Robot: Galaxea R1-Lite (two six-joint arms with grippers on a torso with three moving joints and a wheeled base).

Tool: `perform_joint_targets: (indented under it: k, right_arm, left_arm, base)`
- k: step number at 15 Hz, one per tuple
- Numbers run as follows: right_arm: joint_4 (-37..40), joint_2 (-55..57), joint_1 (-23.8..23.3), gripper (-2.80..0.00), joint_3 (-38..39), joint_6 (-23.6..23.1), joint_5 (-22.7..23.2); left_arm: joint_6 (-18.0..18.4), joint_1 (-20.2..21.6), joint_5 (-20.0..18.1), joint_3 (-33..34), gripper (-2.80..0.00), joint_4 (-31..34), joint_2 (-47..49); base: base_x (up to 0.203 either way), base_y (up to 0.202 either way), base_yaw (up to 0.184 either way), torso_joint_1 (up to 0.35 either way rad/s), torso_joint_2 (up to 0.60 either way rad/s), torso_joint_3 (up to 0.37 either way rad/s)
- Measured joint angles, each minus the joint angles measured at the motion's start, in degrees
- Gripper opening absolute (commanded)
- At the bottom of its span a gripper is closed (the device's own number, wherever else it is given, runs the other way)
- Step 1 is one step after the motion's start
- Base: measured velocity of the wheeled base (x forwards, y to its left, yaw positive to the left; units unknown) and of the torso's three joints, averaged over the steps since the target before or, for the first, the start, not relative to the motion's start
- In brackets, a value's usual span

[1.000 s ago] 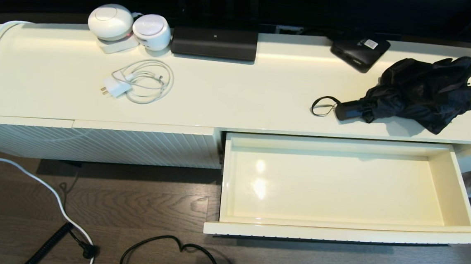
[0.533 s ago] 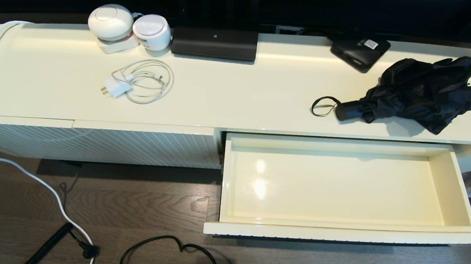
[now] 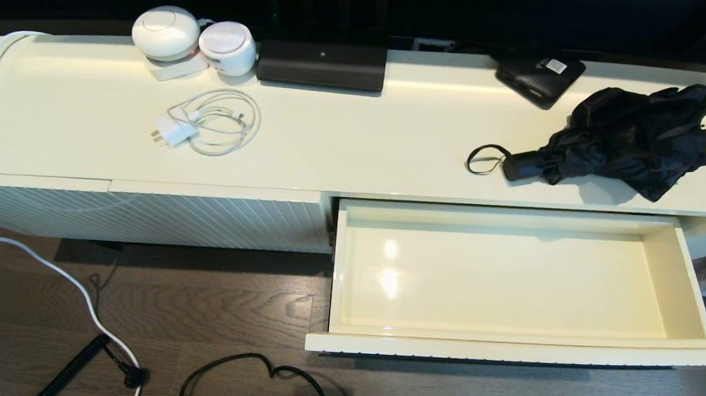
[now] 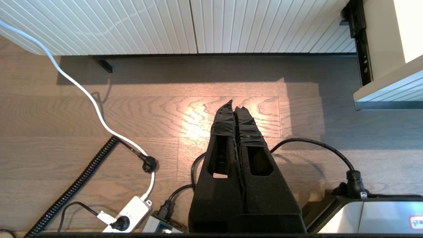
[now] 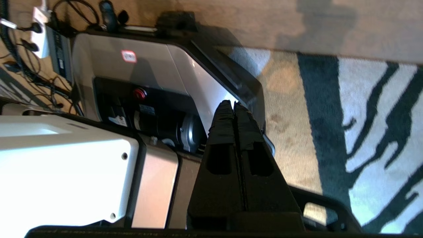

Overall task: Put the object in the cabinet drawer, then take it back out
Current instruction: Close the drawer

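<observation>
Nearest, the left gripper and right gripper are being held pressed together, gripping nothing, low over the floor; beyond, the wide cream-white drawer is being left pulled out, while the black folding umbrella is lying on the cream cabinet top behind it.
</observation>
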Motion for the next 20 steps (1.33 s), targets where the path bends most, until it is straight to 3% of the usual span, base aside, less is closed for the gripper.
perform_joint_targets:
  k: [5,10,20]
  right_arm:
    - [-10.9,6.6,0.7,-2.8,0.7,-3.7,2.2]
    - [-24.8,12.4,-0.3,-2.8,0.0,-3.2,0.4]
    - [-28.8,19.6,-0.9,-2.8,-1.3,-2.2,0.0]
  left_arm:
    - [0.0,0.0,0.0,0.0,-2.8,0.0,0.0]
    - [0.0,0.0,0.0,0.0,-2.8,0.0,0.0]
    - [0.0,0.0,0.0,0.0,-2.8,0.0,0.0]
  base:
    - [0.0,0.0,0.0,0.0,0.0,0.0]
    - [0.0,0.0,0.0,0.0,0.0,0.0]
    - [0.0,0.0,0.0,0.0,0.0,0.0]
